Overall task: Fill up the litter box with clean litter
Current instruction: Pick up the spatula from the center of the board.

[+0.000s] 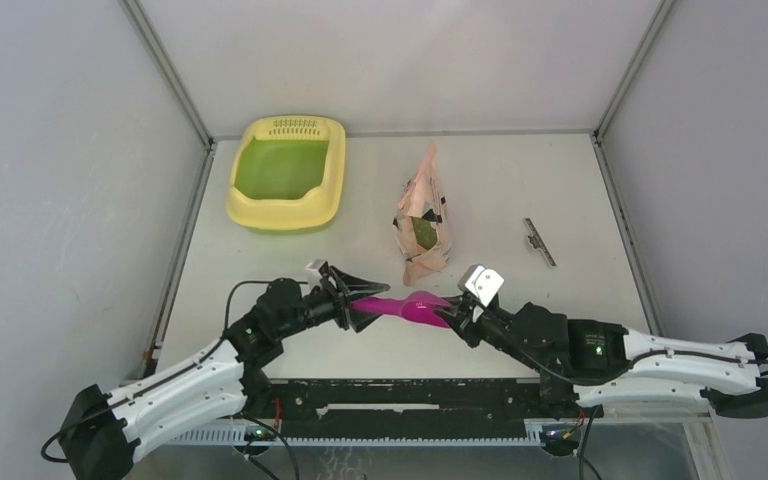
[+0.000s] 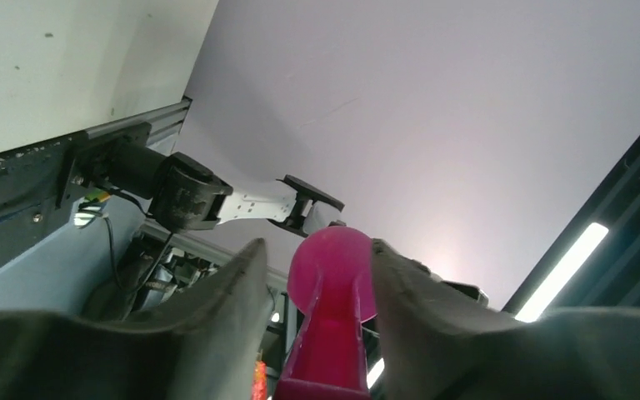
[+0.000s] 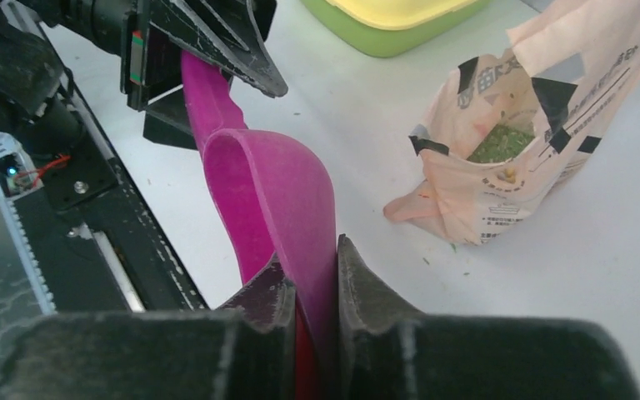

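Right gripper [image 3: 312, 258] clamped on magenta scoop [image 3: 275, 192]; left gripper [image 2: 317, 250] slack around its handle (gap visible); peach bag [image 1: 425, 215], litter box [image 1: 290, 215] beyond.

- A magenta scoop [image 1: 407, 306] lies roughly level, raised off the near part of the table [image 1: 520, 170], its bowl to the right and its narrow handle to the left.
- A peach-pink printed plastic bag [image 1: 422, 200] stands just behind the scoop, near the middle of the table. Its mouth is open at the top and one tall corner points up.
- Black tape patches [image 3: 554, 92] sit on the bag's upper edge and sides, with small printed text lower down.
- A small dark grey bar [image 1: 539, 242] lies flat to the right, well apart from the bag.
- Plain grey walls [image 1: 60, 150] with metal corner rails [image 1: 165, 70] enclose the table.
- A bright strip light [image 2: 562, 271] shows overhead.
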Motion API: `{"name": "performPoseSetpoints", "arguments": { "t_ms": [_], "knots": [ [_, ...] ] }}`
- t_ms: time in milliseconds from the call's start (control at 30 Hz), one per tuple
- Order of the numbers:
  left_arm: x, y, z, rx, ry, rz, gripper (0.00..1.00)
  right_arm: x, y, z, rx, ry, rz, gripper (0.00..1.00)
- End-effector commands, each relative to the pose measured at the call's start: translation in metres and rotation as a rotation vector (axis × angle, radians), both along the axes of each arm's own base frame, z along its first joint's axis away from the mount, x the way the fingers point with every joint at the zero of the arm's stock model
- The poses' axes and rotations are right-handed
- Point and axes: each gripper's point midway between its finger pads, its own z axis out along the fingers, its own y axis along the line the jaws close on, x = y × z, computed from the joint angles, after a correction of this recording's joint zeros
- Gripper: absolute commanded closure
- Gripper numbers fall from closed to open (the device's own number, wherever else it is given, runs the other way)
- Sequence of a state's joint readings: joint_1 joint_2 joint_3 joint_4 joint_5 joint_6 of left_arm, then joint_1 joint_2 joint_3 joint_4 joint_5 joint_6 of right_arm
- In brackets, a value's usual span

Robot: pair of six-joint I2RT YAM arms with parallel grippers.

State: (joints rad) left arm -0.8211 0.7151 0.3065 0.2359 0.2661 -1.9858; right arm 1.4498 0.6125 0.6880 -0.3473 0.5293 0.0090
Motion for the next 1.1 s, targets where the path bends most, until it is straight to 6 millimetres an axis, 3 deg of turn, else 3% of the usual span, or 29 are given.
{"name": "performPoseSetpoints", "arguments": {
  "t_ms": [0,167,267,333,500,600,733,867,1067],
  "knots": [
    [0.001,-0.003,0.022,-0.002,-0.144,-0.044,0.39,0.001,0.003,0.025,0.089,0.053,0.008,1.0],
    [0.006,0.003,0.039,0.163,-0.369,-0.08,0.12,0.003,-0.004,0.042,0.141,0.175,0.037,1.0],
    [0.003,0.009,0.043,0.323,-0.539,-0.145,0.01,0.003,-0.008,0.051,0.162,0.302,0.075,1.0],
    [0.002,0.017,0.054,0.422,-0.65,-0.167,0.0,0.002,-0.012,0.061,0.172,0.392,0.111,1.0],
    [-0.003,0.037,0.062,0.583,-0.881,-0.187,0.0,-0.001,-0.016,0.059,0.205,0.731,0.205,1.0],
    [-0.009,0.044,0.059,0.674,-0.988,-0.216,0.0,-0.002,-0.019,0.057,0.255,0.904,0.258,1.0],
    [-0.017,0.049,0.049,0.778,-1.094,-0.252,0.0,-0.007,-0.02,0.058,0.291,1.011,0.323,1.0],
    [-0.025,0.046,0.057,0.7,-1.187,-0.196,0.0,-0.012,-0.018,0.063,0.363,1.035,0.385,1.0],
    [-0.032,0.039,0.086,0.445,-1.18,-0.045,0.0,-0.011,-0.014,0.048,0.441,1.079,0.398,1.0]
  ]
}}
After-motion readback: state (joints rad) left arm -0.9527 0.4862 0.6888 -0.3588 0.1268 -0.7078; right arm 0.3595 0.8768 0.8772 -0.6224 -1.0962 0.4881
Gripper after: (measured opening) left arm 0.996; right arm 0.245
